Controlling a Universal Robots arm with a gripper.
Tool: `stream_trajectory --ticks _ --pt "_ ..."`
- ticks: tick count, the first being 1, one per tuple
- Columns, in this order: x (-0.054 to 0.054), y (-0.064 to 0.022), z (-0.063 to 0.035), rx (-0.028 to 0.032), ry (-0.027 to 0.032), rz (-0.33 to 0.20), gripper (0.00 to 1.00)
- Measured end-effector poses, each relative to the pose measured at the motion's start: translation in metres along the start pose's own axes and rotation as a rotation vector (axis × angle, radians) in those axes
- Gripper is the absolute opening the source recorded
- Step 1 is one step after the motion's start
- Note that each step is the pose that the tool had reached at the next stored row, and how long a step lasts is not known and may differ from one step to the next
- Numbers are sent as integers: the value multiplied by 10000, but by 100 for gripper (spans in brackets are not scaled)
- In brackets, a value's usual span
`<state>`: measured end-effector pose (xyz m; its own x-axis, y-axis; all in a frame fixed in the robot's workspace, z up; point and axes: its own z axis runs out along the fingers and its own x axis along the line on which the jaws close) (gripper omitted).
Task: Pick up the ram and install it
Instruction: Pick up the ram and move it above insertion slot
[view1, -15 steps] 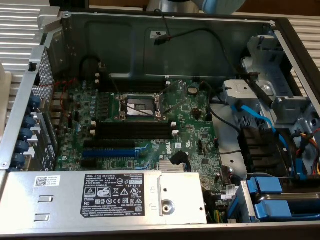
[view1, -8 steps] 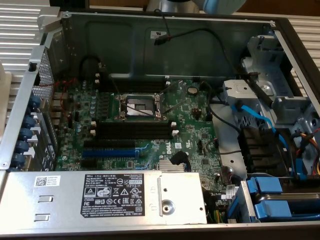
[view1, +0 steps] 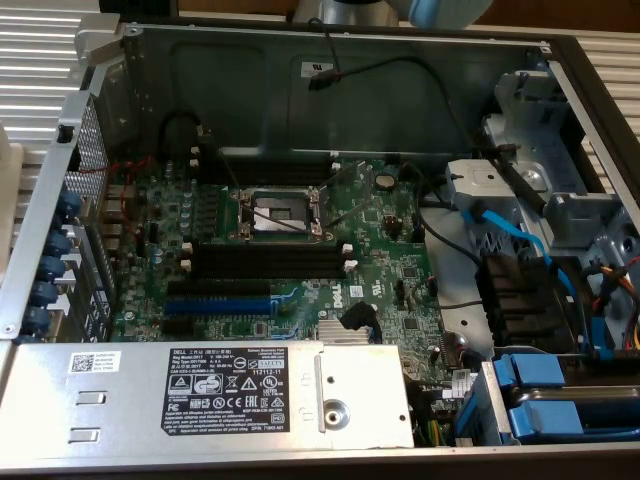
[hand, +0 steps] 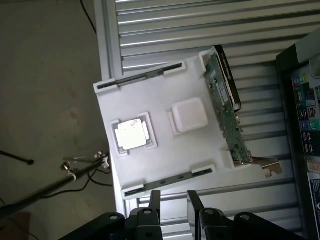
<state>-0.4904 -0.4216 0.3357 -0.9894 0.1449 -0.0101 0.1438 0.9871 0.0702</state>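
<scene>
In the wrist view, a white holder tray (hand: 165, 150) lies on a ribbed metal surface. Two thin, dark ram sticks stand on edge in it. One ram stick (hand: 170, 181) runs along the tray edge closest to my gripper (hand: 173, 196). The other ram stick (hand: 139, 77) sits along the opposite edge. My gripper hovers above the near stick, open, its two black fingers (hand: 155, 200) apart with nothing between them. In the exterior view, the open computer case shows the motherboard (view1: 390, 260) with long black slots (view1: 270, 258) that have white end clips.
The tray also carries a processor chip (hand: 131, 135), a white square block (hand: 189, 115) and a green expansion card (hand: 227, 107). The case holds the processor socket (view1: 278, 212), a blue slot (view1: 220, 303), a silver power supply (view1: 200, 395), cables and blue drive bays (view1: 560, 400).
</scene>
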Motion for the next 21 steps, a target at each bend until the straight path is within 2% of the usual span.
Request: stream_trajectory --ticks 7,11,17,21 --pt "-31 -87 122 -52 2 70 35" --pt "-84 -99 189 -67 23 75 35" --pt "-137 -95 259 -46 211 121 35" --pt "-176 -72 321 -30 312 183 35"
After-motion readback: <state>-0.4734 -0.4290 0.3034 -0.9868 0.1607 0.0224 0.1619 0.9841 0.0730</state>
